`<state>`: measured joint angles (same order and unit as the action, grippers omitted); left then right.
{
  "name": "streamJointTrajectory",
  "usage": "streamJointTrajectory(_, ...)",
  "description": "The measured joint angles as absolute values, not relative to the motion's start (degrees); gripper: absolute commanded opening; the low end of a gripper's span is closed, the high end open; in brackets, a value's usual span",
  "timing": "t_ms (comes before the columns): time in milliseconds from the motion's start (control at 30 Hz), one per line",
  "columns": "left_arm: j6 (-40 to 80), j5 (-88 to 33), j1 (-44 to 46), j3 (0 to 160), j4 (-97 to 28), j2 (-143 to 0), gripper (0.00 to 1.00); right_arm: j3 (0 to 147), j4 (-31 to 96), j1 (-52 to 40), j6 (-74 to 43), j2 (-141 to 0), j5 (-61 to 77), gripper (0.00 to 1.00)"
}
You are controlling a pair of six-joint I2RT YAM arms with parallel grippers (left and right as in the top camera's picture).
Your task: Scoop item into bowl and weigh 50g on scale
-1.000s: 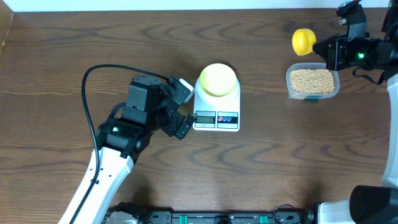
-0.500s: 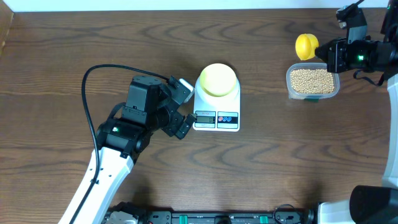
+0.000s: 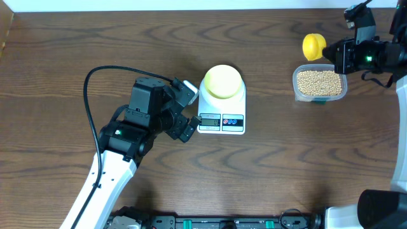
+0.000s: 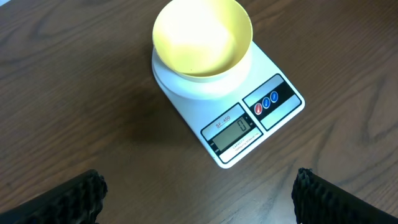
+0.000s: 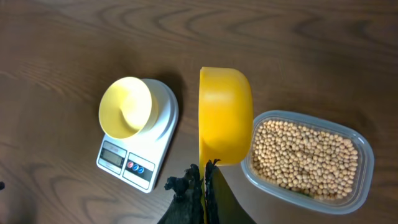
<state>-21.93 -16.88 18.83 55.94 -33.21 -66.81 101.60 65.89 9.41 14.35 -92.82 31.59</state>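
Note:
The pale-yellow bowl (image 3: 222,81) stands empty on the white scale (image 3: 222,122) at the table's middle; both also show in the left wrist view, bowl (image 4: 202,37) and scale (image 4: 249,124), and in the right wrist view, bowl (image 5: 125,107) and scale (image 5: 134,162). The tan beans (image 3: 318,81) fill a clear tub (image 3: 320,97) at the right, beans (image 5: 305,155). My right gripper (image 3: 332,54) is shut on the handle of a bright yellow scoop (image 3: 312,46), held beside the tub's far left corner (image 5: 225,115). My left gripper (image 3: 187,109) is open and empty, just left of the scale.
A black cable (image 3: 95,76) loops over the table behind the left arm. The table's far edge (image 3: 191,9) runs along the top.
The right gripper moved the scoop slightly toward the near edge over the last second. The left arm has not moved.

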Motion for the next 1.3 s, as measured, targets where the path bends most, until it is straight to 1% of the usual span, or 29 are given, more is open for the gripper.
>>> streamJointTrajectory(767,-21.9,-16.4,18.5,55.9,-33.1,-66.8,0.98,101.6,68.1,9.4,14.6,-92.8,28.9,0.01)
streamJointTrajectory(900,-22.0,-17.4,15.7,55.9,-33.2,-66.8,0.97,101.6,68.1,9.4,14.8,-92.8,28.6,0.01)
streamJointTrajectory(1100,-23.9,-22.7,10.6,55.9,-32.4,-66.8,0.98,101.6,68.1,9.4,14.8,-92.8,28.6,0.01)
streamJointTrajectory(1300,-25.4,-25.9,8.8,55.9,-31.9,-66.8,0.98,101.6,68.3,9.4,15.3,-92.8,28.6,0.01)
